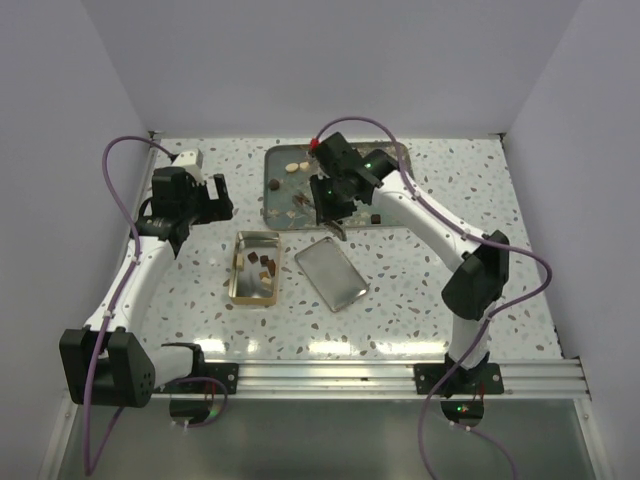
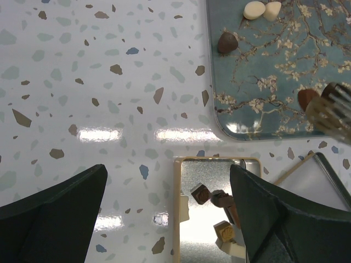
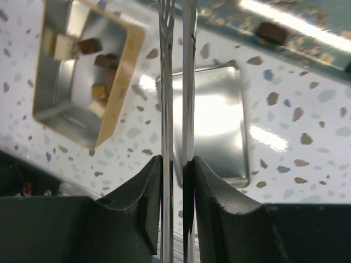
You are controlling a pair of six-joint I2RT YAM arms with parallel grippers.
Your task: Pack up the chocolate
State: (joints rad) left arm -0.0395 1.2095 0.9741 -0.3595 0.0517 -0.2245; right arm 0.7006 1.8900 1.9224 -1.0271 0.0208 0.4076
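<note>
The gold tin lies open on the table with several chocolate lumps inside; it also shows in the right wrist view. More chocolate lies on the teal tray: two cream lumps, a brown one and brown ones at its near edge. My right gripper is shut on metal tongs, whose tips are over the tray, left of those brown lumps; I cannot tell if they grip one. My left gripper is open and empty, above the table just left of the tin.
The tin's silver lid lies flat right of the tin, below the tray; it also shows in the right wrist view. White walls close the table on three sides. A metal rail runs along the near edge.
</note>
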